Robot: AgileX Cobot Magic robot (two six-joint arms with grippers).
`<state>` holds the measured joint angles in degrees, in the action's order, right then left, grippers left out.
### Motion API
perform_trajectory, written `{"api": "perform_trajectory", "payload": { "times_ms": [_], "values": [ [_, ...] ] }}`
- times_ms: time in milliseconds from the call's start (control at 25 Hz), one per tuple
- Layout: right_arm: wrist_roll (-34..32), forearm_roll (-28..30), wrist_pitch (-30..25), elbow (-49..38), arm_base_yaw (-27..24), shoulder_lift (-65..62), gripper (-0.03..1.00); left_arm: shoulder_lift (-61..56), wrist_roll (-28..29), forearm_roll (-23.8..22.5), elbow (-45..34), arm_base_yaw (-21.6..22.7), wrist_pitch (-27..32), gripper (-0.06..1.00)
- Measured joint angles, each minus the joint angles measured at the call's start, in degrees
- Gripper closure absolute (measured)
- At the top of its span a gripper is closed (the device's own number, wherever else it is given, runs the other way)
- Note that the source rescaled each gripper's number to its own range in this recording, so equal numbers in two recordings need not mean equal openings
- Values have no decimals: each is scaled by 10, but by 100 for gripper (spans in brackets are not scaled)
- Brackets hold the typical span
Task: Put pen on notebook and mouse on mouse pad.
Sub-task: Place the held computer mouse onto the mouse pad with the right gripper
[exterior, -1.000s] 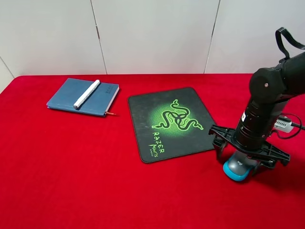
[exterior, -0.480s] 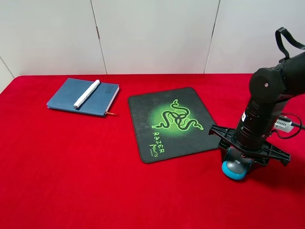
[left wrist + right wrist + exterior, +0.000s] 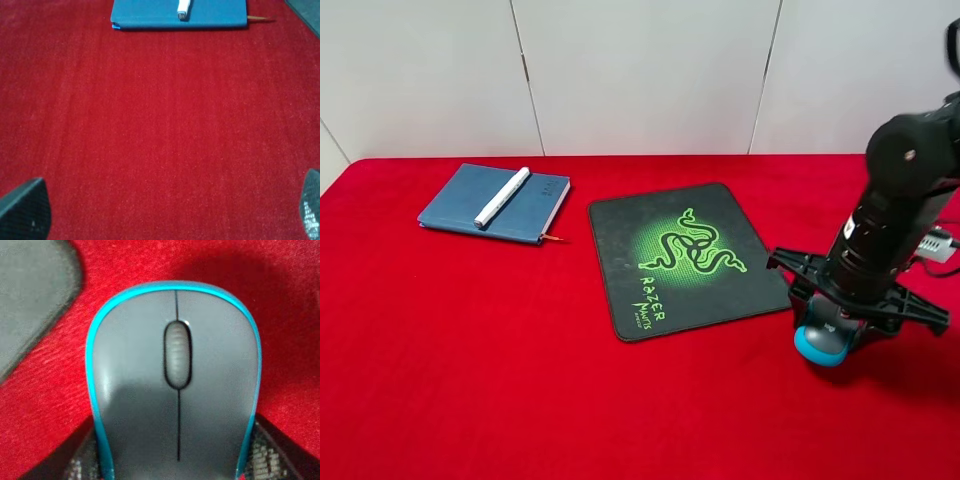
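Red table [image 3: 470, 400]: edges run out of frame.
Right arm [image 3: 905, 170]: top cut by frame edge.
Mouse pad [image 3: 620, 230]: flat, mid-table.
Notebook [image 3: 465, 205]: left of pad, apart; cropped in left wrist view.
Left gripper [image 3: 167, 210]: spread wide, holding nothing; only two tips show.
Right gripper [image 3: 835, 320]: clamped on mouse [image 3: 823, 343] sides, just beside pad's near right corner; rear cropped in right wrist view; lifted or not, cannot tell.
Pen [image 3: 503, 196]: lying on notebook.

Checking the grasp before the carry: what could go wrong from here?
1. The right hand pinches the mouse by its smooth curved sides, around its middle; it may slip or swivel in the lift.
2. The mouse pad lies close beside it; carried low, the mouse could catch the pad's edge and shove it.
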<state>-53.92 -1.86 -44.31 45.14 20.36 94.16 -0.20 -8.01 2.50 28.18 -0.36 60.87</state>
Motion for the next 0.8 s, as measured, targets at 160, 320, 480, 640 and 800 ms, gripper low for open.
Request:
{"api": "perform_trajectory", "payload": {
  "times_ms": [160,320,480,640,800],
  "values": [
    [46,-1,-10,0,0,-27,97,0,0,0,0,0,0,-6],
    [109,-23,-41,5,0,-35,97,0,0,0,0,0,0,-6],
    [178,-40,-87,40,0,-36,97,0,0,0,0,0,0,-6],
    [242,-46,-122,82,0,-36,97,0,0,0,0,0,0,-6],
    [293,-54,-152,126,0,-25,97,0,0,0,0,0,0,-6]
  ]
}}
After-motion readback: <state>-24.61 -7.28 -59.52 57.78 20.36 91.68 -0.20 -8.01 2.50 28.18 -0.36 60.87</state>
